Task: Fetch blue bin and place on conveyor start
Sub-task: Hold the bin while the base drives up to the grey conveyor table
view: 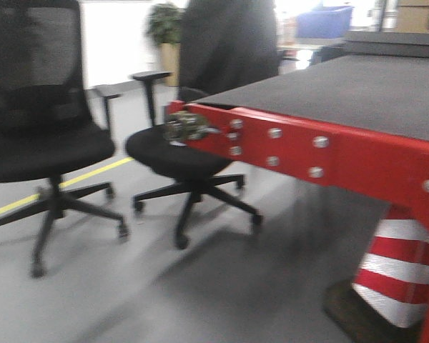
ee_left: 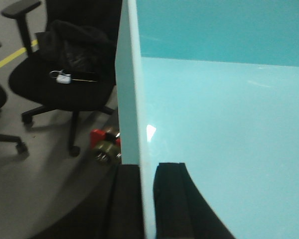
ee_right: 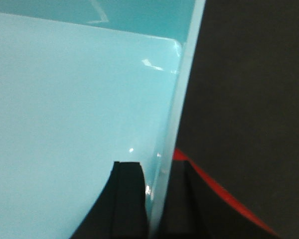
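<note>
Left tool [ee_left: 148, 174] clamped, astride blue bin [ee_left: 224, 114] wall

Front view: looks ahead at the near corner of the belt [view: 357, 89].
Wrist views: very close, both looking into the blue bin [ee_left: 219, 124].

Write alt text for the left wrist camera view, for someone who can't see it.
The left gripper clamps the side wall of the blue bin, black fingers on either side. Left of the wall, a black office chair stands on grey floor.

Glossy smooth plastic blue bin [ee_left: 214, 114] (matt belt [view: 357, 93])
</note>
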Controlling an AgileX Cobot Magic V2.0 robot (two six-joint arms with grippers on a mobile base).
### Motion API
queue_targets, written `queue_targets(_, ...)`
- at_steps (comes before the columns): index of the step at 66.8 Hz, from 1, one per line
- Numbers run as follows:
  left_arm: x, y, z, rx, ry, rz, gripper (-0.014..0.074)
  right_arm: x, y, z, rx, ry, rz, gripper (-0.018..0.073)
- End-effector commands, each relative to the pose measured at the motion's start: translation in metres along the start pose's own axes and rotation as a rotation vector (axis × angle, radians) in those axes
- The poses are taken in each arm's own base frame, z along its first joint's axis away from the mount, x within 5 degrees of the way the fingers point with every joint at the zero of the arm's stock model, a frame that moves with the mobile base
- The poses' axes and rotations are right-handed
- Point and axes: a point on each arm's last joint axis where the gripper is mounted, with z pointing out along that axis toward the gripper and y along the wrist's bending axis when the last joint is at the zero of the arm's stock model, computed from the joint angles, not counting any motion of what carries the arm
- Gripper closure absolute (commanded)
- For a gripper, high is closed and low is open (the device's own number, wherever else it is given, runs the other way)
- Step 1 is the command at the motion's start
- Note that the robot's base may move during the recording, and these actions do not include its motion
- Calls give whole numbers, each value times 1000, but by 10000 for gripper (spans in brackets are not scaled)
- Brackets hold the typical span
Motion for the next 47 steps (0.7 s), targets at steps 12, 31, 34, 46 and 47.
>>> queue_targets(12,-12,-4,-10,34,-94,-17,708,-5,-1,-6,4,-49,-27,711)
queue_targets(31,-12,-4,-10,34,-94,-17,708,-5,-1,-6,4,-49,-27,711)
queue_targets(34,-12,-4,-10,34,-94,-17,708,-5,-1,-6,4,-49,-27,711)
queue_targets(46,-14,-5,-10,36,-115,-18,708,-5,-1,-6,4,-49,-27,711)
queue_targets(47,-14,-5,-10,36,-116,-18,708,-5,-1,-6,4,-49,-27,711)
